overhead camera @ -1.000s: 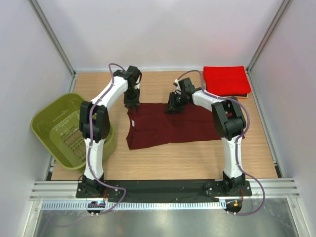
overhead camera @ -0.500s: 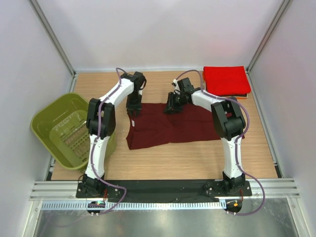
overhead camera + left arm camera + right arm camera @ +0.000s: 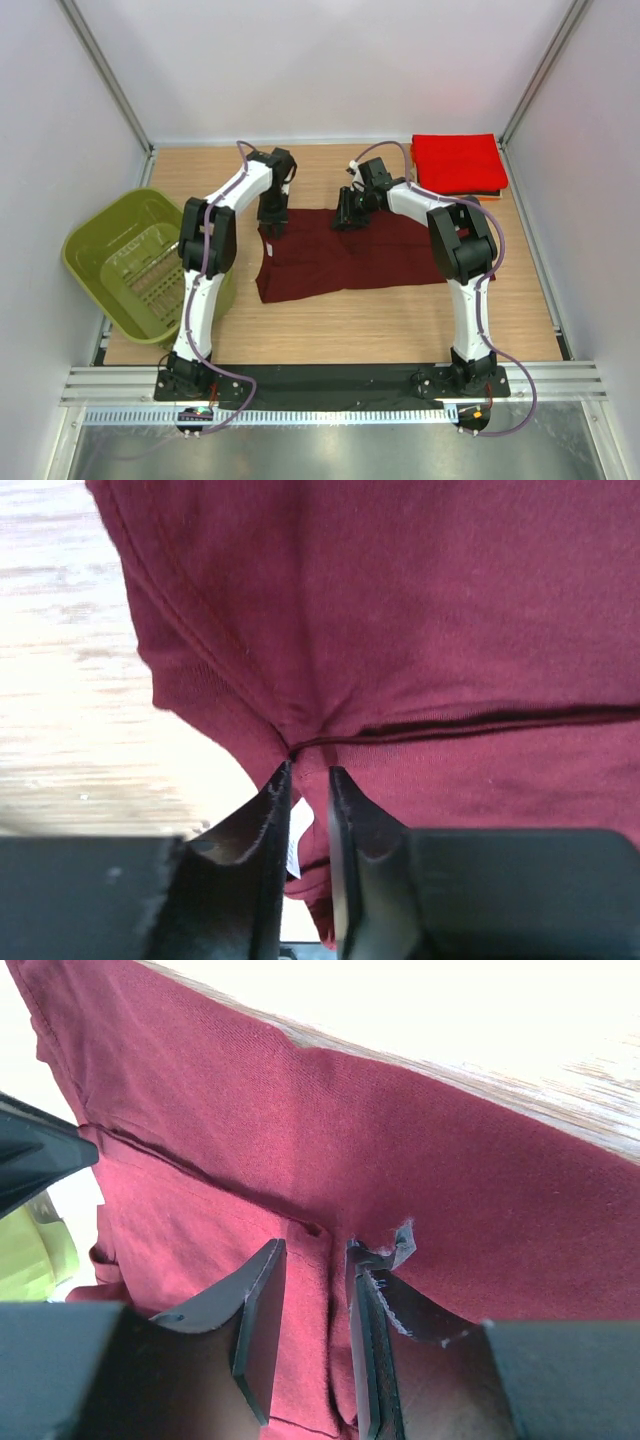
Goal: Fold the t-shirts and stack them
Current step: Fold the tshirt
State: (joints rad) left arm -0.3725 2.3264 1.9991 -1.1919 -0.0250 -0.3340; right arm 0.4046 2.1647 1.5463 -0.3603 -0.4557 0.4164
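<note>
Top external view shows you the maroon shirt (image 3: pixel 340 255) spread on the middle of the bench (image 3: pixel 400 320). Left jaws are closing on a puckered fold at its far edge (a white tag (image 3: pixel 298 830) sits just beside them). Right jaws are part open around a raised ridge of the same cloth. A folded red shirt (image 3: pixel 458 162) lies at the far right and a green basket (image 3: pixel 100 250) at the left.

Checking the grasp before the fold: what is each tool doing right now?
Left tool: closing on the maroon shirt.
Right tool: part open around a ridge of the maroon shirt.
</note>
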